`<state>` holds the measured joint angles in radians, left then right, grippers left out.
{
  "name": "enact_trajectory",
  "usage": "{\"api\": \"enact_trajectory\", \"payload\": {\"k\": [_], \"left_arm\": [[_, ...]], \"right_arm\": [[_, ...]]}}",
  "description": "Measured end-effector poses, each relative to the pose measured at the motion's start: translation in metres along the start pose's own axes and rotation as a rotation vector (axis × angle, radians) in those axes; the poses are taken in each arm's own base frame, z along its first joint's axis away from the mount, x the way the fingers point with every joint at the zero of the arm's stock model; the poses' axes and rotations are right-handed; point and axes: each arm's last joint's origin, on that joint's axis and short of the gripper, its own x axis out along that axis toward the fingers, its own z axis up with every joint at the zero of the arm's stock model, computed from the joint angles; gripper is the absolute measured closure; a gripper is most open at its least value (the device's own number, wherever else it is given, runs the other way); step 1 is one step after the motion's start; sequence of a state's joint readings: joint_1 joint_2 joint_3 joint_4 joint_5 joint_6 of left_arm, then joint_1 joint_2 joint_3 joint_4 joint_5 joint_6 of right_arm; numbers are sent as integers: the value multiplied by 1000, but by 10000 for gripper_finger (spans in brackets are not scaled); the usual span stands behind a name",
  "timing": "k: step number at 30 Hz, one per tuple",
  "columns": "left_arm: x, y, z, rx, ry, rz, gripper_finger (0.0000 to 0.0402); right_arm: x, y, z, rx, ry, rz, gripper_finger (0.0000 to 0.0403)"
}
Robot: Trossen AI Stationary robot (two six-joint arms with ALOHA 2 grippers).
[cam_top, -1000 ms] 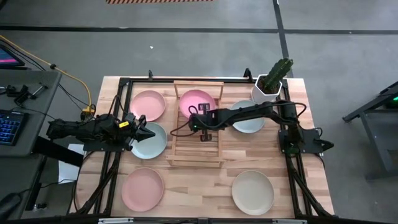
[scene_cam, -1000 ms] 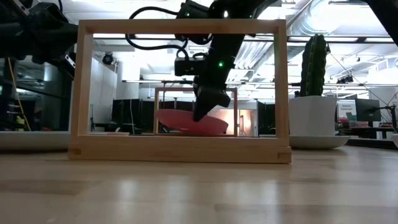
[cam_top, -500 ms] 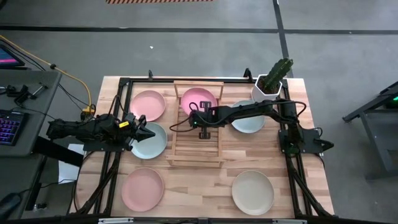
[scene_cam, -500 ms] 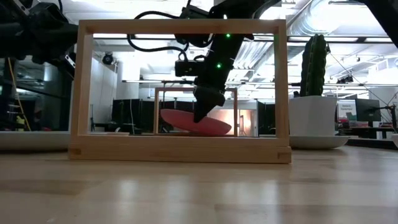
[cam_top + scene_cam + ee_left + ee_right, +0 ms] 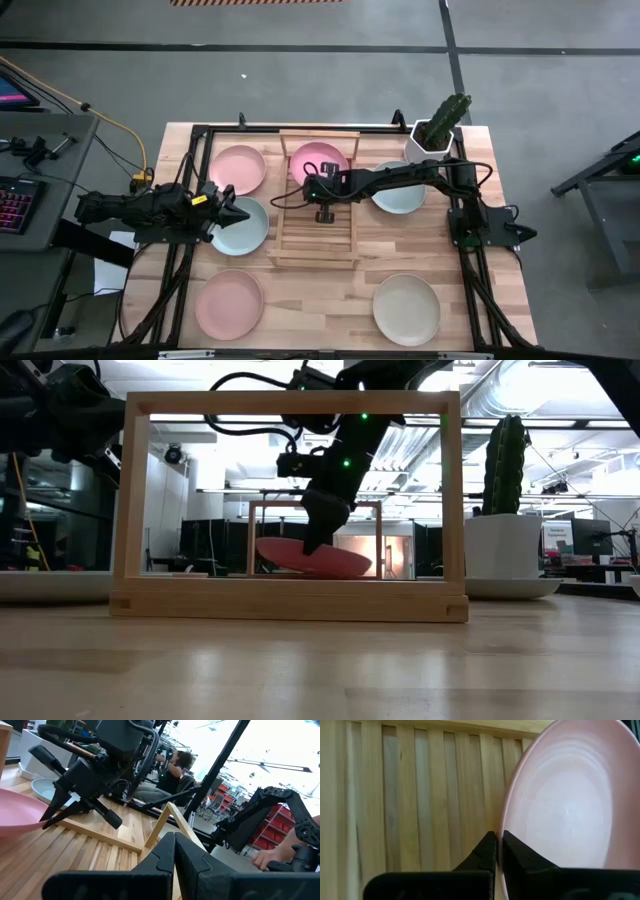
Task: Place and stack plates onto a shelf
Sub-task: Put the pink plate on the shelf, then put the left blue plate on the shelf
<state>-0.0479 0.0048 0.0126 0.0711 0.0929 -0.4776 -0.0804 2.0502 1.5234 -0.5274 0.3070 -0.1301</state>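
My right gripper [image 5: 313,187] reaches over the far half of the shelf [image 5: 316,235], its fingers pinched on the near rim of a pink plate [image 5: 322,160]. In the right wrist view the two fingers [image 5: 490,851] sit almost together with the plate's edge between them. From table height the plate [image 5: 312,556] seems tilted, one side low on the slats, though the rack frame hides the contact. My left gripper [image 5: 232,211] waits, fingers closed and empty, above the pale blue-green plate [image 5: 243,232] left of the shelf. Another pink plate [image 5: 238,168] lies flat beside the rack.
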Motion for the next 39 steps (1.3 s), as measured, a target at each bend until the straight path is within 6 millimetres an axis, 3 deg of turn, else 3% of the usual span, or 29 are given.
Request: {"api": "enact_trajectory", "payload": {"k": [4, 15, 22, 28, 39], "left_arm": [[0, 0, 0, 0, 0, 0, 401], [0, 0, 0, 0, 0, 0, 402], [0, 0, 0, 0, 0, 0, 401], [0, 0, 0, 0, -1, 0, 402], [0, 0, 0, 0, -1, 0, 401]], "right_arm": [[1, -4, -1, 35, 0, 22, 387], [3, -10, 3, 78, -41, 12, 255], [-2, -8, 1, 65, -29, 110, 231], [-32, -8, -10, 47, 86, 281, 231], [-120, -14, -17, 32, 42, 275, 231]]}}
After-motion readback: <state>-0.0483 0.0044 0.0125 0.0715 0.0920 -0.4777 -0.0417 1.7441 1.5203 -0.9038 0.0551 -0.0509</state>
